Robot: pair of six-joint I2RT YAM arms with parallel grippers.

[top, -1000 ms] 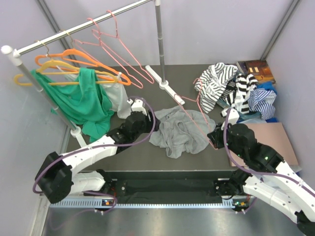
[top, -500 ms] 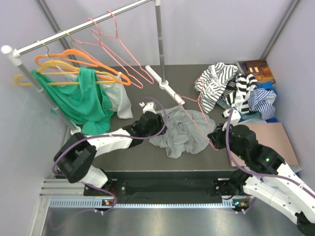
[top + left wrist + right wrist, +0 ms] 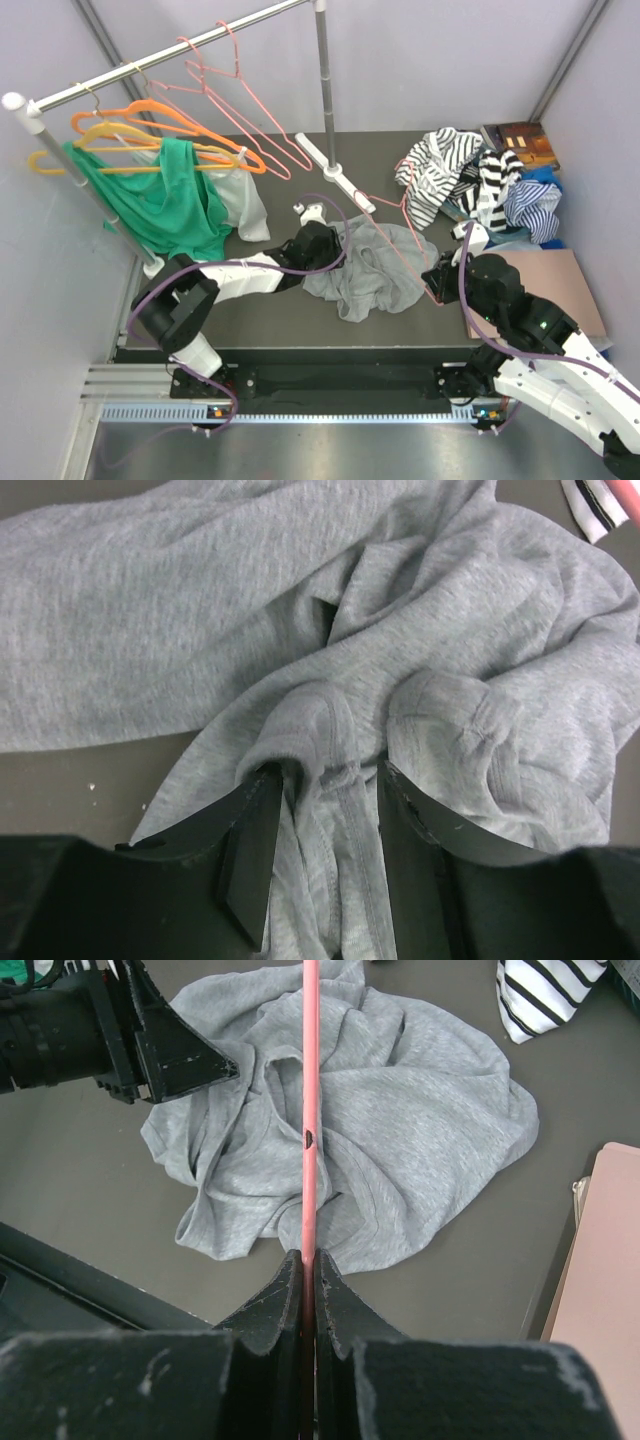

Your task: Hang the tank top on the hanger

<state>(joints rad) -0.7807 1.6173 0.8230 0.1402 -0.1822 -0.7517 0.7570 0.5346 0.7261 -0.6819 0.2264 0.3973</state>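
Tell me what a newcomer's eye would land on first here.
The crumpled grey tank top centred on the table, with the left claw straddling one of its folds. Next, the pink hanger pinched in the shut right claw, stretching over the top. At the left, a green garment hangs from the rack.

Tank top (image 3: 372, 268): plain mid-grey soft knit, sleeveless, crumpled in a loose heap at the middle of the dark worktop (image 3: 270, 310), with its strap folds bunched on the left side. Hanger (image 3: 309, 1070): thin pink wire, one straight run crossing over the heap, its near end pinched in the right tool (image 3: 304, 1256).
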